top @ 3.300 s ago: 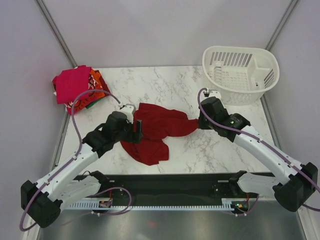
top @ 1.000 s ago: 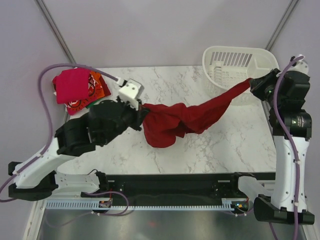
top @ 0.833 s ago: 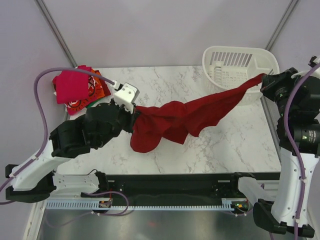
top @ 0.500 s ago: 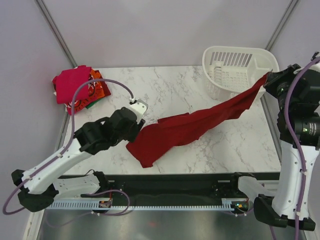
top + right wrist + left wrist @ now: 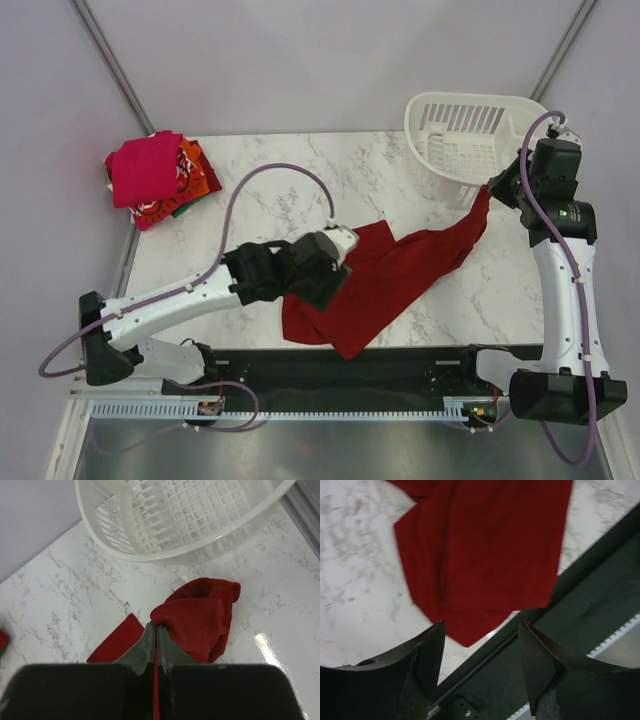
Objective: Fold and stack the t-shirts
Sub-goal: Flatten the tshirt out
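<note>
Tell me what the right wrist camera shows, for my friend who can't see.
Two dark jaws are shut on a bunched fold of a dark red t-shirt over a white marble table. A white plastic basket stands just behind it.

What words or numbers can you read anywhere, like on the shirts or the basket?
No text here can be read.
Folded pile: white print on the lower shirts, too small and blurred to read.
Dark red t-shirt: no writing shows.
White basket: no writing shows.
</note>
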You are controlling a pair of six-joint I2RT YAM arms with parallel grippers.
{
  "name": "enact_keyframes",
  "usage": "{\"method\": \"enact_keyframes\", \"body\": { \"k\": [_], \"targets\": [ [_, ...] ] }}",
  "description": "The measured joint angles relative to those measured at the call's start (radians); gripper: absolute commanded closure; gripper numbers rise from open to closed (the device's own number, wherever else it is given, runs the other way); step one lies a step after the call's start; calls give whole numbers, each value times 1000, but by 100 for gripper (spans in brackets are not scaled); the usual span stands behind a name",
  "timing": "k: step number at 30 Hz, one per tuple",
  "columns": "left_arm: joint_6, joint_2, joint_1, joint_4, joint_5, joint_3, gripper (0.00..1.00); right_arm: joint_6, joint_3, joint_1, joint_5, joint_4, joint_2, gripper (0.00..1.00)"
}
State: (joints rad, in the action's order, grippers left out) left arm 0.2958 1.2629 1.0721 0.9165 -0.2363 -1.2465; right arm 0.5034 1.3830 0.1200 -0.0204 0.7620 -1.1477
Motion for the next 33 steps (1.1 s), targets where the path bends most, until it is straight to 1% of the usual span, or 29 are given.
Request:
{"method": "enact_keyframes", "body": {
  "k": [2, 4, 9, 15, 22, 24, 26, 27, 30, 33],
  "targets": [
    [36, 68, 120, -42, 11, -23, 32, -3, -7, 0, 5, -14, 1, 100],
    [70, 152, 206, -77, 15, -26, 32, -6, -20, 0, 6, -33, 2, 100],
    [129, 375, 320, -125, 35, -21, 30, -9, -48, 0, 11, -51, 2, 100],
    [146, 523, 355, -183, 39, -18, 30, -12, -51, 0, 28, -52, 6, 100],
    [153, 627, 357, -212, 32, -21, 34, -14, -59, 0, 31, -59, 12, 100],
    [152, 629, 357, -218, 22, -23, 36, -14, -62, 0, 32, -60, 12, 100],
    [154, 631, 359, -220, 21, -24, 43, -14, -66, 0, 34, -63, 12, 100],
    [154, 632, 361, -222, 21, -24, 48, -14, -68, 0, 35, -65, 12, 100],
    [156, 647, 367, -235, 3, -29, 57, -14, -69, 0, 40, -68, 12, 100],
    [156, 657, 367, -230, -14, -34, 58, -14, -74, 0, 44, -74, 12, 100]
  ]
}}
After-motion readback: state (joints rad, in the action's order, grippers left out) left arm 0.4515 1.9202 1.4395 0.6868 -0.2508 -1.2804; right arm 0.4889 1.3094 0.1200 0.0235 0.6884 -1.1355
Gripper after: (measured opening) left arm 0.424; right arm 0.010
